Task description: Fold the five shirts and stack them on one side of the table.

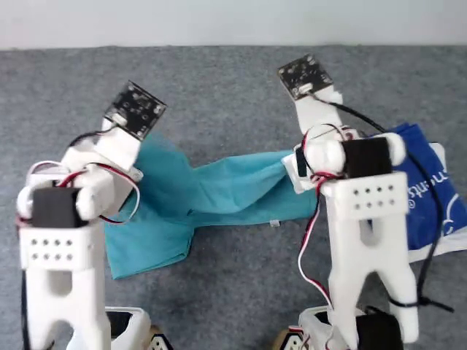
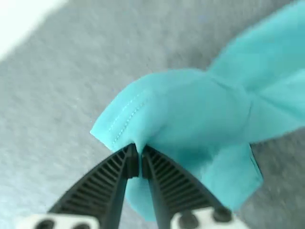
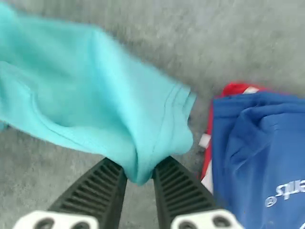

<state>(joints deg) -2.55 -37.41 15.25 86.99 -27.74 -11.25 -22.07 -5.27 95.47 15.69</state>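
Note:
A teal shirt point(image 1: 219, 193) stretches across the grey table between my two arms, partly lifted and bunched in the middle. My left gripper point(image 2: 135, 157) is shut on a stitched hem corner of the teal shirt point(image 2: 190, 109) at its left end. At the other end my right gripper point(image 3: 139, 177) is shut on a fold of the teal shirt point(image 3: 95, 105). A folded blue shirt point(image 1: 427, 193) with white print lies at the right side of the table, over a red and white garment point(image 3: 237, 89).
The grey carpet-like table top point(image 1: 233, 80) lies bare behind the arms. Both white arm bases point(image 1: 365, 292) stand at the near edge. A white wall strip point(image 1: 233, 22) runs along the far side.

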